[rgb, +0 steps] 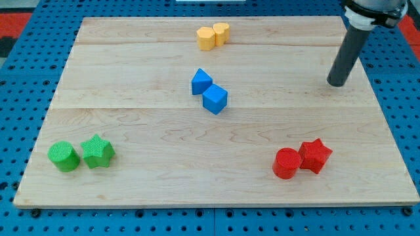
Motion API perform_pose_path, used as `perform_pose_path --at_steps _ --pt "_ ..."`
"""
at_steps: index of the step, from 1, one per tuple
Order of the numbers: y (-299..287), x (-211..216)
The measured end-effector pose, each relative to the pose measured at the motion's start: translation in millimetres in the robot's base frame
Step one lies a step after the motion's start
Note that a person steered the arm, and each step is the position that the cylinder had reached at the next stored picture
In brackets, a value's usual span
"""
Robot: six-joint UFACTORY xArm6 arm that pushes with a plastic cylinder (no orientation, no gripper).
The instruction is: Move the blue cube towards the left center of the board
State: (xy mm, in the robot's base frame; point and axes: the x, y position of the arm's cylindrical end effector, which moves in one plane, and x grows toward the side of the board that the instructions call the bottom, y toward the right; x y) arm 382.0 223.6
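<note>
Pale wooden board (131, 131), planked, lying on a blue pegboard surface (20, 78).

Blue cube (214, 99): near the board's middle, slightly toward the view's top. Touching it on its upper-left side, a second blue block with a wedge-like top (201, 81). Bare wood runs from this pair toward the view's left edge of the board.

Two yellow blocks, one hexagonal (206, 39) and one rounded (221, 33): touching each other, close to the board's top edge, centre.

Green cylinder (63, 156) and green star-shaped block (98, 151): just beside each other, near the bottom-left corner.

Red cylinder (287, 163) and red star-shaped block (315, 156): touching, toward the bottom right.

Dark rod: enters from the view's top-right corner, tilted. My tip (337, 83) stands on the board near its right edge, well apart from every block and far to the right of the blue cube. The rod carries no fingers or jaws.
</note>
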Motion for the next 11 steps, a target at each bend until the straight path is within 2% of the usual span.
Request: perform_pose_path --at_steps 1,4,5,6,7,8,9,10,11 --pt "-4.5 -9.5" --pt "-3.7 52.1" --pt "-93.4 56.2" --pt "-154.4 65.6" --pt "-237.6 10.4" --pt "-331.3 -4.9" --pt "-277.0 -10.2" --pt "-213.9 12.1" --pt "-262.9 61.0"
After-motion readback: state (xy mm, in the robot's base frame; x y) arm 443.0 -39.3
